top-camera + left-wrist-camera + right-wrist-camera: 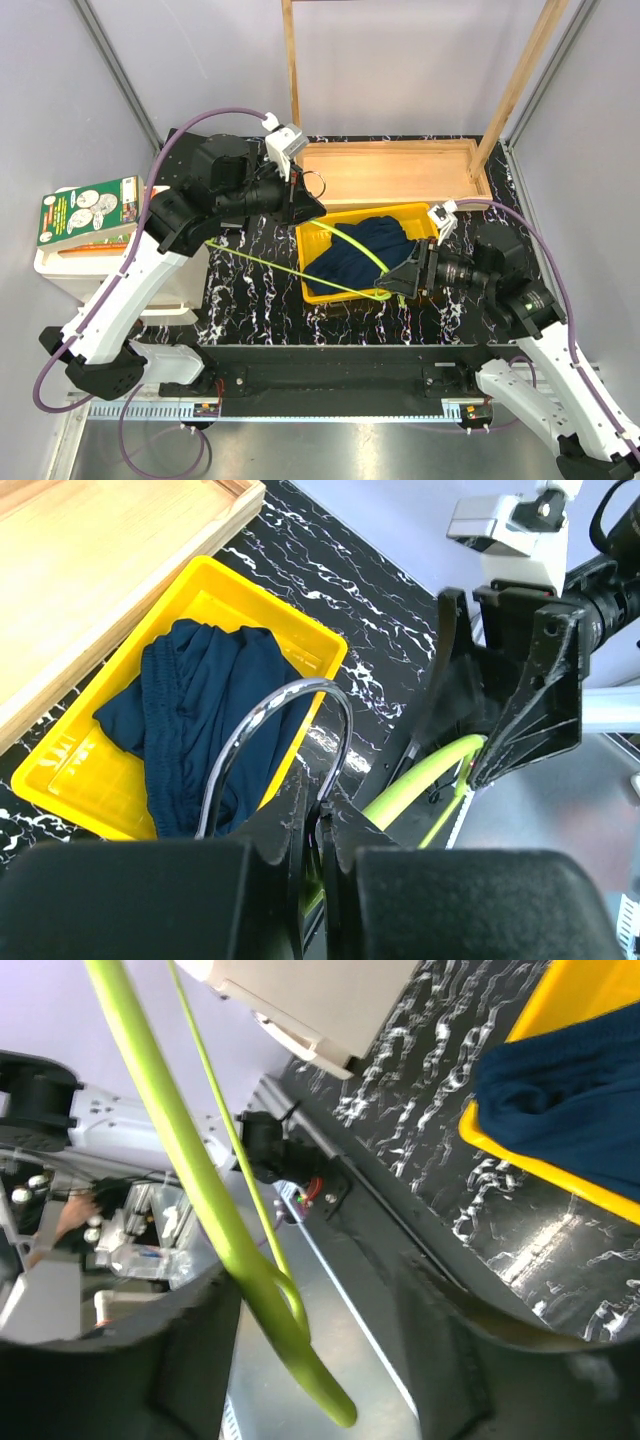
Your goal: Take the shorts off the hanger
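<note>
At the yellow tray's (75, 765) 5 o'clock corner, the right claw (402, 282) stands with fingers spread, one corner of the lime-green hanger (270, 260) between them. The bare hanger reaches across toward 11 o'clock, where the left claw (318, 825) is clamped on its silver hook (290, 695). The navy shorts (365, 250) lie crumpled in the tray on the black marbled tabletop (250, 290), free of the hanger. A shallow wooden box (390, 170) sits at the tray's 12 o'clock.

Pale grey walls (400, 60) enclose a black marbled table (250, 285).
</note>
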### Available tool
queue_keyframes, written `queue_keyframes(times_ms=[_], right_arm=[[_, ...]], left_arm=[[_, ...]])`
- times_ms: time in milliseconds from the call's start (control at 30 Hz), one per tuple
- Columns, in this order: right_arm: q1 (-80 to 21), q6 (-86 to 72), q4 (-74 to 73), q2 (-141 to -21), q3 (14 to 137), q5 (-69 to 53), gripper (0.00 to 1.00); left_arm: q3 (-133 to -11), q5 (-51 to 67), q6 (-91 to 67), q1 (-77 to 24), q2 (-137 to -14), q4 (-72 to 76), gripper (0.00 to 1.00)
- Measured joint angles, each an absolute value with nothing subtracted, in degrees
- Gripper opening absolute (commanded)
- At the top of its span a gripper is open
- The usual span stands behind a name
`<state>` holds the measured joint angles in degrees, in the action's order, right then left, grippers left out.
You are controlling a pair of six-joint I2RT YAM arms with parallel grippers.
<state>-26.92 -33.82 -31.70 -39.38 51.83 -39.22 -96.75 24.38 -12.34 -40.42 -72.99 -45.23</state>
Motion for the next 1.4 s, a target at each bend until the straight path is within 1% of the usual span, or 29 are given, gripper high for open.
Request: queue_keyframes(times_ms=[67, 133, 167, 200, 233, 267, 333, 367, 400, 500, 600, 733, 833, 933, 1033, 1200, 1300, 1400], right_arm=[[-26.96, -35.16, -29.69, -38.89, 50.76, -40.69, 0.53], [-27.0, -36.99, -27.27, -37.87, 49.54, -42.0, 0.4], [-27.0, -37.6, -26.15, -37.41, 49.04, -42.63, 0.2], [-27.05, -38.72, -23.92, -36.58, 47.94, -43.35, 0.1], [-27.07, -39.68, -21.5, -35.64, 46.52, -44.86, 0.0], [-27.33, -39.88, -19.05, -34.83, 45.76, -46.46, 0.0], [-27.75, -41.01, -16.73, -32.97, 45.28, -47.22, 0.0], [-27.75, -42.0, -16.51, -32.32, 44.77, -46.94, 0.0], [-27.68, -42.87, -16.38, -31.88, 43.94, -46.5, 0.0], [-27.75, -45.76, -16.38, -29.43, 41.39, -43.33, 0.0], [-27.73, -49.25, -17.58, -25.69, 39.18, -37.95, 0.0], [-27.7, -52.16, -21.74, -21.12, 38.94, -30.09, 0.0], [-27.7, -52.25, -28.08, -20.45, 41.78, -22.76, 0.0], [-27.7, -50.43, -35.55, -21.93, 47.27, -15.03, 0.0], [-27.68, -46.89, -41.39, -25.76, 54.98, -7.81, 0.0], [-27.68, -40.42, -45.67, -34.94, 66.65, 1.8, 0.0], [-27.68, -35.73, -47.46, -42.78, 74.59, 6.7, 0.0], [-27.68, -32.4, -48.88, -49.08, 82.26, 10.2, 0.0]], left_arm=[[-96.75, 24.25, -12.6, -40.4, -73.01, -45.1, 0.0], [-96.73, 24.25, -13.43, -40.42, -72.99, -44.6, 0.0], [-96.66, 24.25, -13.96, -40.42, -72.99, -44.03, 0.0], [-96.55, 24.23, -14.46, -40.45, -73.01, -43.22, 0.0], [-96.36, 23.99, -14.68, -40.45, -73.01, -42.46, 0.03], [-96.07, 23.4, -15.33, -40.36, -73.17, -42.61, 0.2], [-95.59, 23.64, -17.21, -40.18, -73.71, -42.3, 0.34], [-95.53, 23.44, -18.41, -40.27, -74.04, -41.43, 0.49], [-95.46, 23.27, -18.9, -40.42, -74.13, -40.56, 0.54], [-94.98, 21.45, -20.03, -40.58, -73.45, -39.05, 0.65], [-93.49, 18.37, -20.6, -40.56, -70.81, -38.57, 0.7], [-92.4, 14.35, -20.45, -40.56, -64.38, -38.52, 0.72], [-90.63, 12.67, -20.62, -40.56, -57.95, -37.47, 0.73], [-84.88, 12.19, -22.06, -40.58, -50.46, -36.25, 0.73], [-76.99, 12.25, -24.43, -40.58, -43.92, -34.87, 0.73], [-64.55, 12.38, -28.47, -40.56, -39.0, -34.35, 0.74], [-59.55, 12.67, -30.37, -40.58, -37.36, -34.2, 0.75], [-57.95, 13.1, -31.46, -40.58, -36.42, -34.2, 0.75]])
